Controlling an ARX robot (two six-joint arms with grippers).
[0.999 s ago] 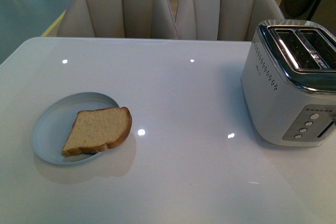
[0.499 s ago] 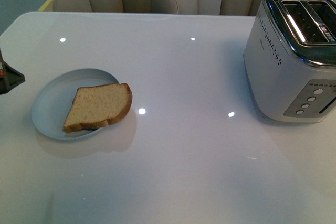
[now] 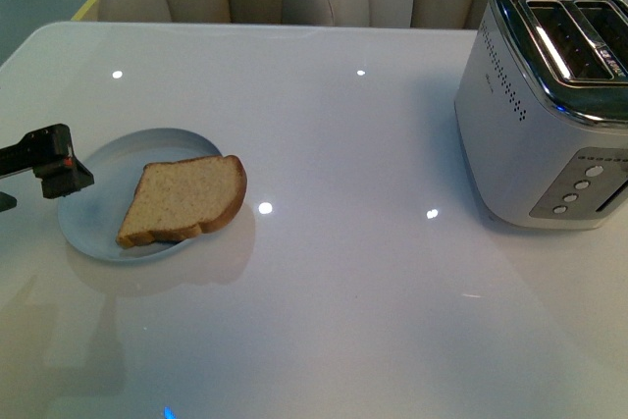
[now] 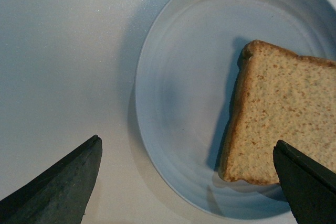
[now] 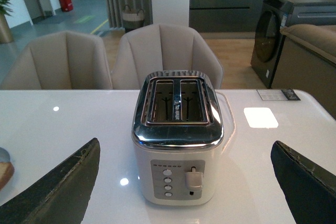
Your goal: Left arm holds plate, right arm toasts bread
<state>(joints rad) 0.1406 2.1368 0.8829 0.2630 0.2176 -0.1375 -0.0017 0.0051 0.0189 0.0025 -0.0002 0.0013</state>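
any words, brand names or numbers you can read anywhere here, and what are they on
Nothing here is legible enough to quote.
Toaster: a small brand mark on its side in the front view, too blurred to read.
Button panel on the toaster: tiny marks above the buttons, too small to read.
Card lying behind the toaster: its print is too small to read.

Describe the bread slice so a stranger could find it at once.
On the white table, left of the chrome-topped toaster, sits a round pale blue-grey plate. The bread lies on it, rounded end poking past the rim toward the toaster. It is the only brown, crusted thing there.
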